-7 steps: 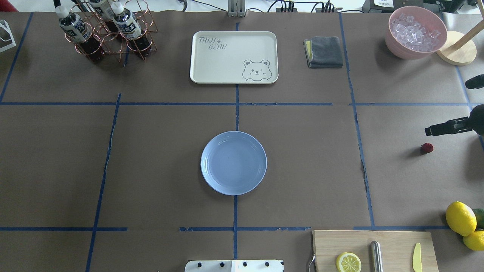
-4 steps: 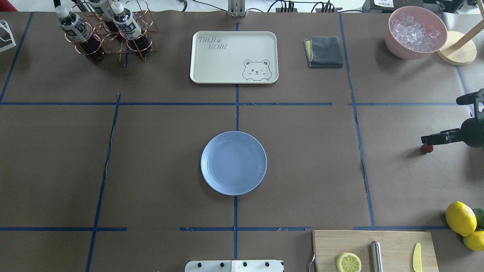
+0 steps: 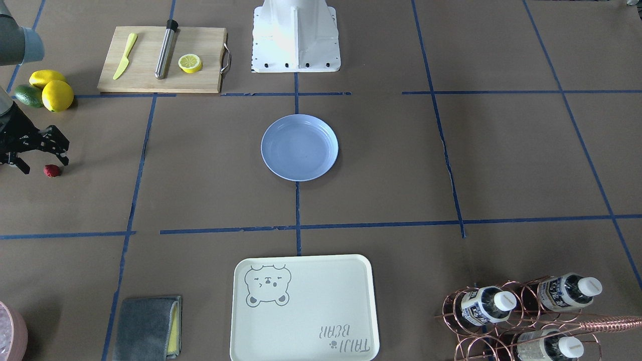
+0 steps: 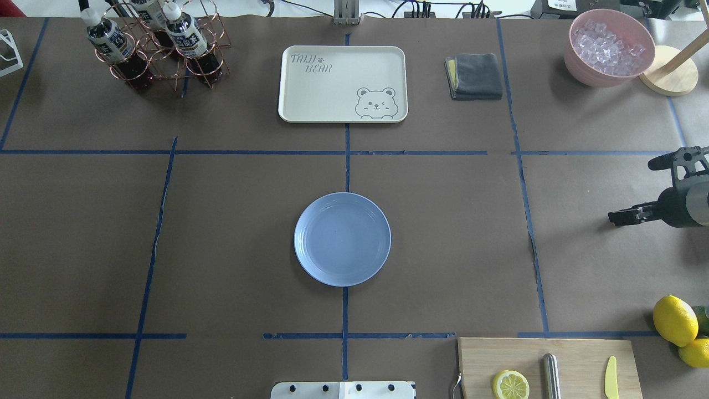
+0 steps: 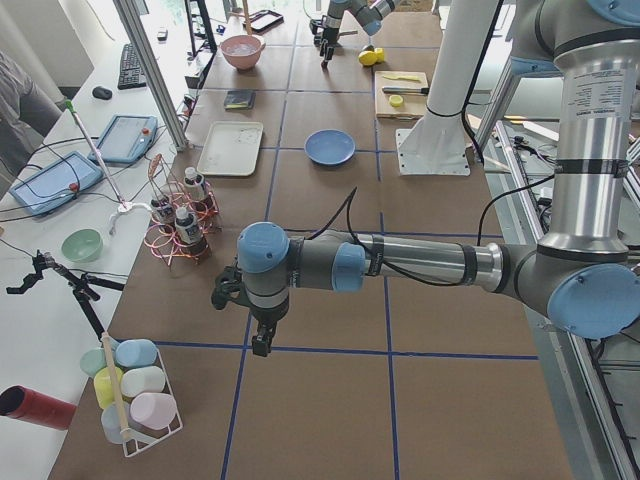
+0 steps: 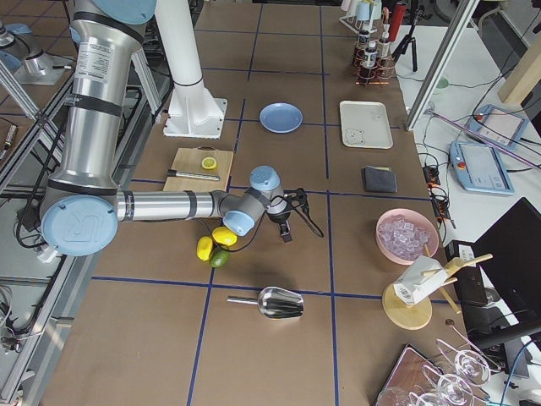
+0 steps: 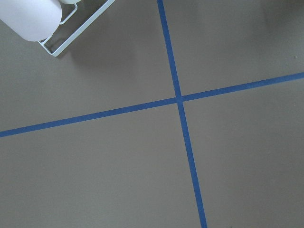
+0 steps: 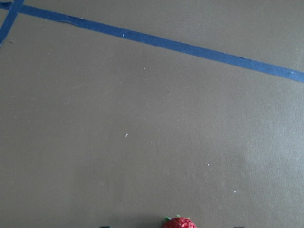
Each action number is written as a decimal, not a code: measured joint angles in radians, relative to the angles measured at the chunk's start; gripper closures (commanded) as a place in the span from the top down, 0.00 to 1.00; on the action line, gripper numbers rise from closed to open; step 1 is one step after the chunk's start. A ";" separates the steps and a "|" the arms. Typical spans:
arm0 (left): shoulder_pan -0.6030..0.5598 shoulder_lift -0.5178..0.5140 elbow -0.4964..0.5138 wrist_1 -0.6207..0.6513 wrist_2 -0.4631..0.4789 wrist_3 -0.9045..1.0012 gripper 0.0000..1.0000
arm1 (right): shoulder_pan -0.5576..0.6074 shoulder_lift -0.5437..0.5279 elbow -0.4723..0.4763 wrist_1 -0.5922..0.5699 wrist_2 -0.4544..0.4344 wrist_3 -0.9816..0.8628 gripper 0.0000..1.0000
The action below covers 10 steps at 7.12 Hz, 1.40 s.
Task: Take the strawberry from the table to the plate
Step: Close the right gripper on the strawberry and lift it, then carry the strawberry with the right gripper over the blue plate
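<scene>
Hovering spread wide and empty, the right gripper point(image 3: 44, 166) seemingly straddles the strawberry point(image 3: 51, 171) (on the table point(image 3: 200, 190))

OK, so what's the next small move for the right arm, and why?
Probably ease the right gripper straight down around the strawberry before closing. Its jaws stand open, and in the front view the berry lies on the table between them. In the wrist view it sits at the bottom edge, not yet gripped.

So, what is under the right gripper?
The strawberry lies on the table below the open right gripper, not yet gripped. In the overhead view the gripper covers it.
</scene>
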<state>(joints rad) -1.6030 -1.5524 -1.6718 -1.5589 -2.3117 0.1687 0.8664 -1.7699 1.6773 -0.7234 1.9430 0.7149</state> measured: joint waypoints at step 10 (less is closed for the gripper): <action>0.000 -0.001 -0.004 -0.005 -0.001 0.003 1.00 | -0.089 0.383 0.173 -0.419 -0.014 0.288 0.00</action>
<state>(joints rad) -1.6026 -1.5533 -1.6758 -1.5635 -2.3127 0.1717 0.7775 -1.3869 1.8506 -1.1426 1.9289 1.0030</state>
